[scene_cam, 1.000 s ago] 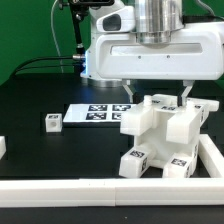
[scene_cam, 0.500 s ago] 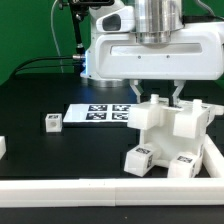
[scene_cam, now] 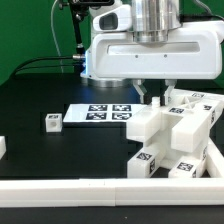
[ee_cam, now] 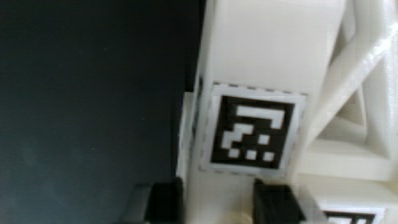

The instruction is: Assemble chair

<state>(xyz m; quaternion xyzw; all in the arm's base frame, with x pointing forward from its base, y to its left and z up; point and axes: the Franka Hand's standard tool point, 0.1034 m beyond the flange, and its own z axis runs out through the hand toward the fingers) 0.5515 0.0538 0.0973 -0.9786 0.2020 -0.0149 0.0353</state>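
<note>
End effector pinched narrow on a bar of the chair, just beside the marker board — hold it centred and square, move slowly — it could twist.

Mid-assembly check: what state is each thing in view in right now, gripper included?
gripper: shut on a bar at the top of the chair assembly.
chair assembly: partly built, lying on the table.
small cube: loose on the table, apart from everything else.
edge piece: loose at the exterior view's left, mostly cut off.
marker board: lying flat on the table.
</note>
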